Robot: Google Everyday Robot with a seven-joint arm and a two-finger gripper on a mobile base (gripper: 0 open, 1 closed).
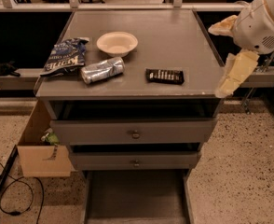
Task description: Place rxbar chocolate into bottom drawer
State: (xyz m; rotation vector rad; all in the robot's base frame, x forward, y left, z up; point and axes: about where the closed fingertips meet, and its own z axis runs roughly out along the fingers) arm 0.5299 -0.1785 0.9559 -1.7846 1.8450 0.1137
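Note:
The rxbar chocolate (164,76) is a small flat black wrapper with white lettering. It lies on the grey cabinet top (174,36), right of the middle near the front edge. The bottom drawer (136,192) is pulled out at the foot of the cabinet, and its flat floor is bare. My gripper (220,59) hangs at the cabinet's right edge, to the right of the bar and apart from it. Its two cream fingers (235,73) are spread open and hold nothing.
A crushed silver can (102,70), a dark-blue chip bag (64,59) and a cream bowl (117,43) lie on the left half of the top. Two upper drawers with knobs (135,135) are slightly open. A cardboard box (40,148) and cables (6,195) are on the floor at left.

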